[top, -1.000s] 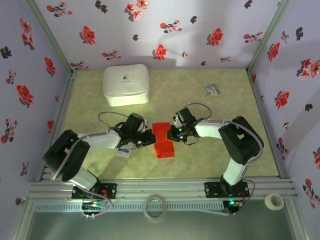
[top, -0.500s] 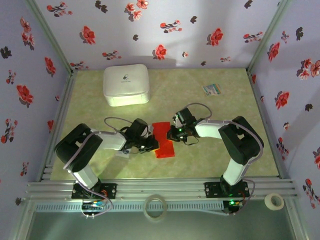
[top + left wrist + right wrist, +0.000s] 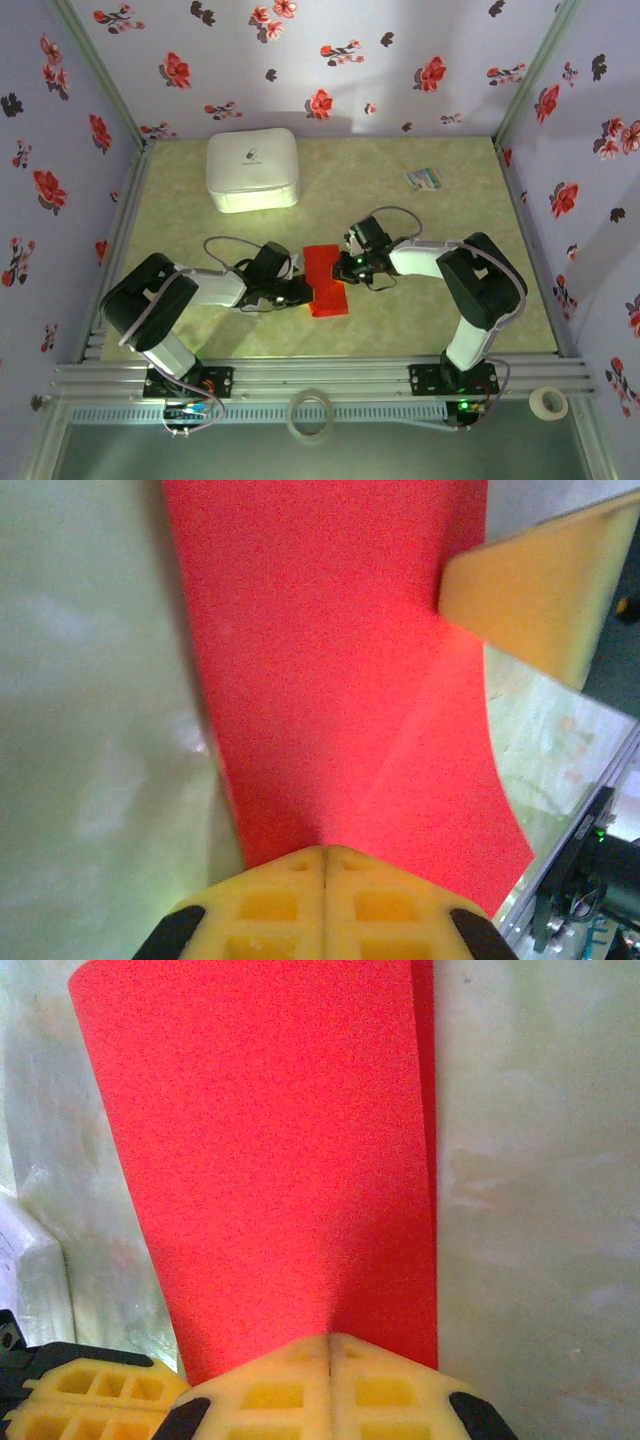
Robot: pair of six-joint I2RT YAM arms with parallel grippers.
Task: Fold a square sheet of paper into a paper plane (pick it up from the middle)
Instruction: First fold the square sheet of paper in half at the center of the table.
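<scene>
At mid-worktop, left gripper [image 3: 304, 293] pulled nearer since before, right gripper [image 3: 346, 267] opposite, both jaws shut on top of thin bright red paper sheet [image 3: 326, 282]; green worktop [image 3: 400, 320], floral walls [image 3: 400, 100].

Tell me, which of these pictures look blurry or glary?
Top external: even light, slightly soft, bright patch on the back wall. Left wrist: red paper very close and grainy, pale glare on the table. Right wrist: table washed out pale.

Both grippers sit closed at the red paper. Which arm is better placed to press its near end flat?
Probably left. The left gripper, shut, meets the red paper at its left edge, closer to the near end; the right gripper, shut, sits at the right edge, farther back.
</scene>
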